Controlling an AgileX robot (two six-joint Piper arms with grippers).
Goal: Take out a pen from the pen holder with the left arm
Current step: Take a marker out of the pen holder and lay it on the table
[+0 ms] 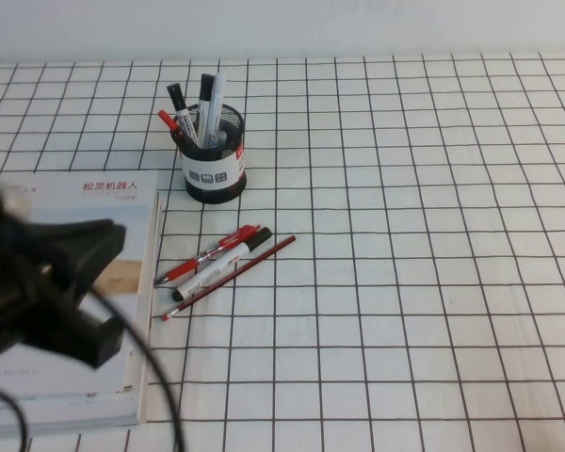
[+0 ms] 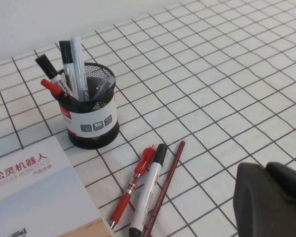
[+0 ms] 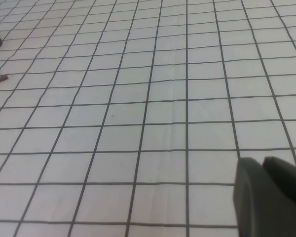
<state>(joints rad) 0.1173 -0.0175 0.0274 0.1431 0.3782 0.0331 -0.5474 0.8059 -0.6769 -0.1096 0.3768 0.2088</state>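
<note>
Left gripper [image 2: 264, 170] is clenched tight with nothing in it, hanging above the table [image 1: 433, 282] beside the book [image 1: 113, 202]. The holder [image 1: 213, 169] stands upright well apart from it, up ahead, its pens [image 1: 205, 102] poking out the top, none drawn yet. A red pen [image 1: 212, 254], a marker [image 1: 224, 266] and a pencil [image 1: 234, 277] lie side by side between the two. Right gripper [image 3: 262, 164] is closed too and empty, over the table, away from the holder.

Black mesh pen holder [image 1: 213, 174] with white label band, upright on tabletop [image 1: 405, 235]; several pens [image 1: 205, 99] stand tilted inside, caps up.
</note>
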